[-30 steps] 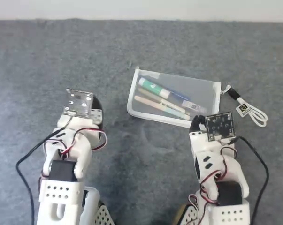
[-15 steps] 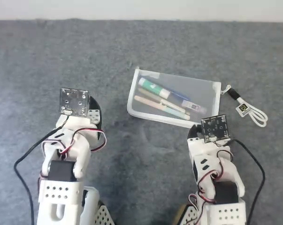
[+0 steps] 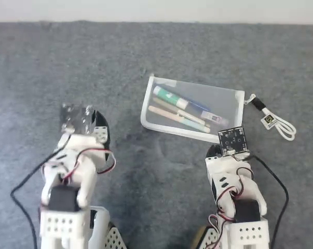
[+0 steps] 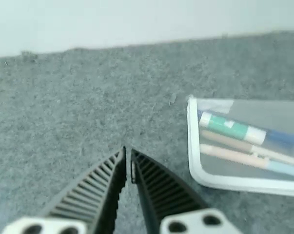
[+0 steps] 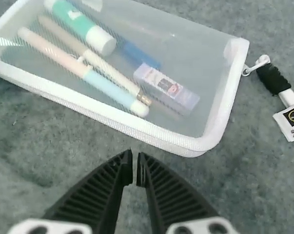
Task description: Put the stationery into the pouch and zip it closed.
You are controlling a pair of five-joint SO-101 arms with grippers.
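A clear mesh pouch [image 3: 193, 109] with white trim lies flat on the grey carpet, zipped, with its pull and strap [image 3: 270, 120] trailing to the right. Inside it are a green-and-white marker [image 5: 81, 24], pastel pens [image 5: 83, 68] and a small eraser [image 5: 166, 87]. My right gripper [image 5: 134, 168] is shut and empty, just in front of the pouch's near edge [image 5: 151, 139]. My left gripper [image 4: 127, 163] is also shut and empty, over bare carpet to the left of the pouch [image 4: 244, 141]. In the high view both arms [image 3: 73, 155] [image 3: 231, 166] are drawn back toward the table's front.
Grey carpet [image 3: 68, 62] covers the table, with a pale wall strip [image 3: 156, 10] along the far edge. The black-and-white strap with a yellow tag [image 5: 293, 117] lies right of the pouch.
Both arms have pulled back from the pouch toward the front of the table. The pouch has not moved.
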